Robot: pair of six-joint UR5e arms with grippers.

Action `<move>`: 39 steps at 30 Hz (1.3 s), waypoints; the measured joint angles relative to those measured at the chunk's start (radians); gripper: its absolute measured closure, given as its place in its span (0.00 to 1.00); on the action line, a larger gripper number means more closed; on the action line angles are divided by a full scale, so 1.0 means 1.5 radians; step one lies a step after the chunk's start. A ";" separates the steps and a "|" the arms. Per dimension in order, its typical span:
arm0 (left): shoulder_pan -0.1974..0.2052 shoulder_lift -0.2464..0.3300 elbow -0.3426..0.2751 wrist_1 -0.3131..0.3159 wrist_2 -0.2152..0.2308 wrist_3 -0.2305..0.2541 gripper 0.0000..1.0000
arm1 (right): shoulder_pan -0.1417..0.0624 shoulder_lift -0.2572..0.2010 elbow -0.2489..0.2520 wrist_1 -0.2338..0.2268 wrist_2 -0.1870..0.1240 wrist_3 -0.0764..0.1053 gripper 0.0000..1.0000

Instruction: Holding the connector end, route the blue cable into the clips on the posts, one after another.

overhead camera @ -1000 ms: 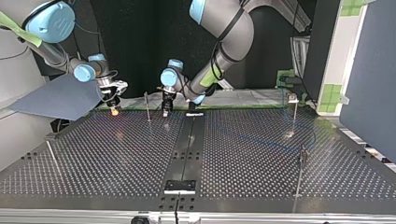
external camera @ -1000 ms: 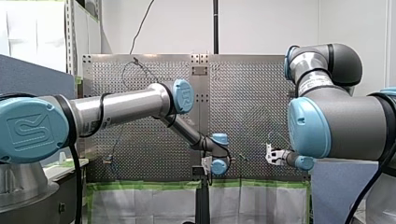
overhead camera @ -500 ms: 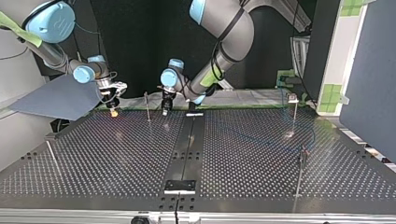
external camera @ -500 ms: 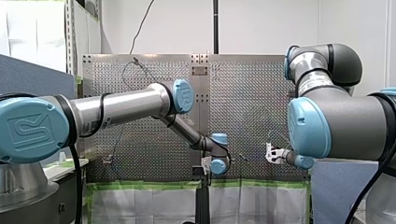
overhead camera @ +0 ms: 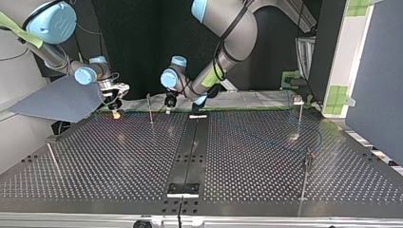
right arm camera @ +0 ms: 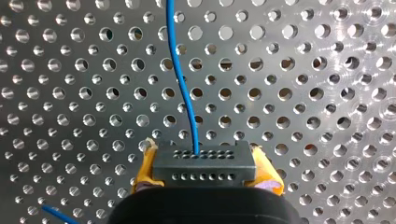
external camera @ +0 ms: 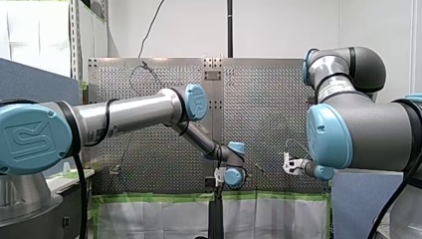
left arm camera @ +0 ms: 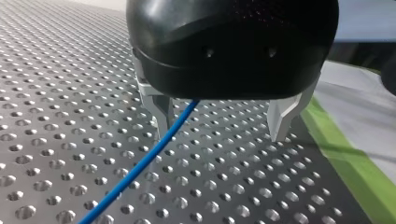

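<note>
My right jaws are clenched on the dark connector (right arm camera: 204,161) at the end of the blue cable (right arm camera: 184,88). The yellow pads (right arm camera: 144,165) press on its two short sides, and its face, with two rows of small holes, points away from my wrist. The cable leaves the middle of that face and runs ahead in a slight curve over the upright perforated panel (right arm camera: 327,93).

My left jaws are released. The two metal fingers (left arm camera: 161,114) stand well apart with their tips just off the panel, and nothing is gripped between them. The cable comes out from under the black body, passes close by one finger and slants away across the holes. I cannot tell whether it touches that finger. A strip of green tape (left arm camera: 355,158) runs along the panel's edge on the other finger's side.

In the top view both jaws are near the panel's far edge, the right at the view's left and the left near the middle. A thin post (overhead camera: 149,108) stands between them, nearer my left jaws. Other posts stand at the far right (overhead camera: 300,116), the near right (overhead camera: 306,173) and the near left (overhead camera: 51,159). The cable is too faint there to follow.
</note>
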 joint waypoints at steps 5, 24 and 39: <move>-0.011 0.015 0.000 -0.026 -0.002 0.017 0.00 | 0.000 0.000 0.000 0.000 0.000 0.000 1.00; -0.048 0.040 -0.011 -0.142 0.012 0.019 0.00 | -0.003 0.000 0.000 0.003 0.001 0.002 1.00; -0.071 0.058 -0.021 -0.139 -0.005 0.015 0.00 | -0.003 0.000 0.000 0.007 0.001 0.002 1.00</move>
